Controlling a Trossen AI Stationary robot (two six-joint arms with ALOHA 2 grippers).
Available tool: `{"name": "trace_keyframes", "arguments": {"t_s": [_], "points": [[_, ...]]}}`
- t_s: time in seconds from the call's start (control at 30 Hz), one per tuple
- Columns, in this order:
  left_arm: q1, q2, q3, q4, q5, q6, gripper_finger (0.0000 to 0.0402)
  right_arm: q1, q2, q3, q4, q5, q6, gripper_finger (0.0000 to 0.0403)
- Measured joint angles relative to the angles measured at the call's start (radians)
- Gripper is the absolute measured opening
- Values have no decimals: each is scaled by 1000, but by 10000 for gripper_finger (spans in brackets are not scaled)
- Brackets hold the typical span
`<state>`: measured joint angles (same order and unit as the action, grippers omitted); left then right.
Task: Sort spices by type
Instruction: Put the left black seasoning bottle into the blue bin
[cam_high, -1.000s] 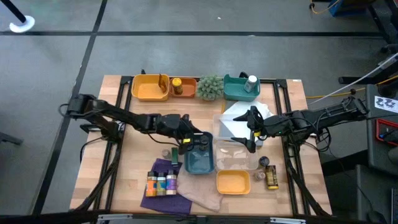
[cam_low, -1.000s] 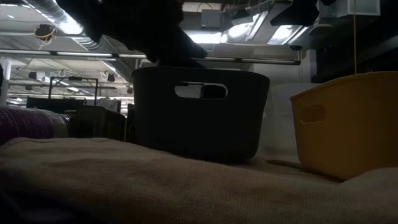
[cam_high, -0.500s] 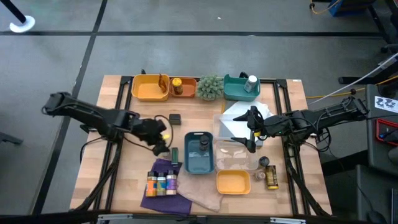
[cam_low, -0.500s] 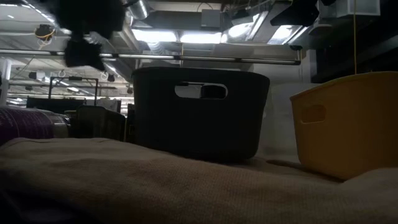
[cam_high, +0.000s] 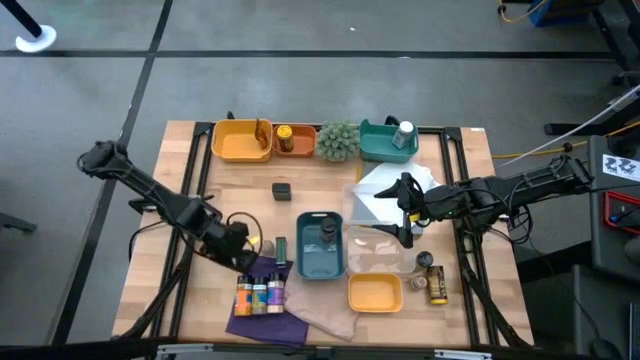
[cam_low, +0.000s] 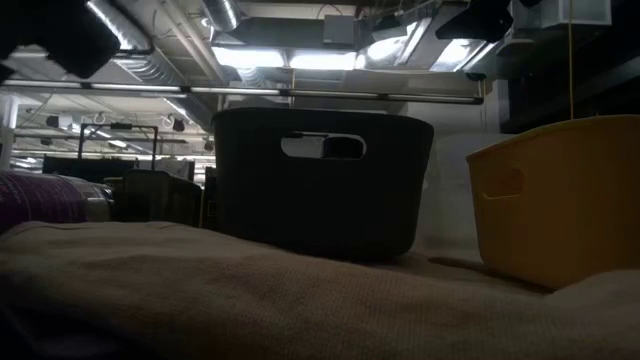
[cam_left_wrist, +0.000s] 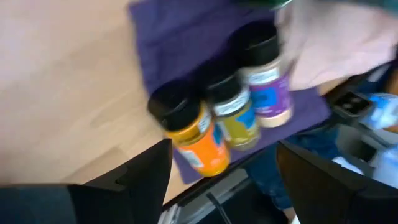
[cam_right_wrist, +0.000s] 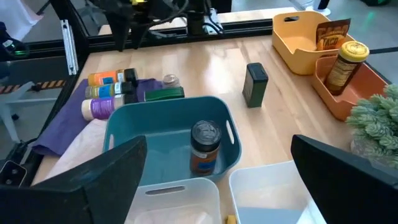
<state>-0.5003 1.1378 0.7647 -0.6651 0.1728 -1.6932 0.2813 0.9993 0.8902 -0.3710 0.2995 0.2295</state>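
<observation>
A row of spice jars (cam_high: 258, 293) lies on a purple cloth (cam_high: 262, 320) near the front edge; the left wrist view shows an orange one (cam_left_wrist: 199, 137), a yellow-green one (cam_left_wrist: 235, 117) and a purple-labelled one (cam_left_wrist: 268, 90). My left gripper (cam_high: 247, 257) hovers open just left of and above them (cam_left_wrist: 224, 152), holding nothing. A green jar (cam_high: 281, 247) lies beside the teal tray (cam_high: 303, 262), in which a dark-lidded jar (cam_right_wrist: 205, 146) stands. My right gripper (cam_high: 405, 215) waits open over the clear containers (cam_high: 380, 250).
Along the far edge stand a yellow tray (cam_high: 240, 140), an orange tray with a jar (cam_high: 284, 137), a green plant (cam_high: 338, 140) and a teal tray with a white bottle (cam_high: 405, 133). A dark box (cam_high: 281, 190), a near yellow tray (cam_high: 375, 292), two dark jars (cam_high: 432, 273).
My left gripper has swung from the teal tray's left rim toward the table's left and near edge, ending over the purple cloth beside the jar row. Its wrist has rolled and tipped downward. Its fingers have stayed open. The dark box the arm covered now shows.
</observation>
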Motion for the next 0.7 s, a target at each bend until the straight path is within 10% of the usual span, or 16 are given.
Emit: {"name": "trace_keyframes", "arguments": {"t_s": [0.7], "points": [[-140,287,0,161,34,-195,269,0,0,0,-52,-6,0,397]]}}
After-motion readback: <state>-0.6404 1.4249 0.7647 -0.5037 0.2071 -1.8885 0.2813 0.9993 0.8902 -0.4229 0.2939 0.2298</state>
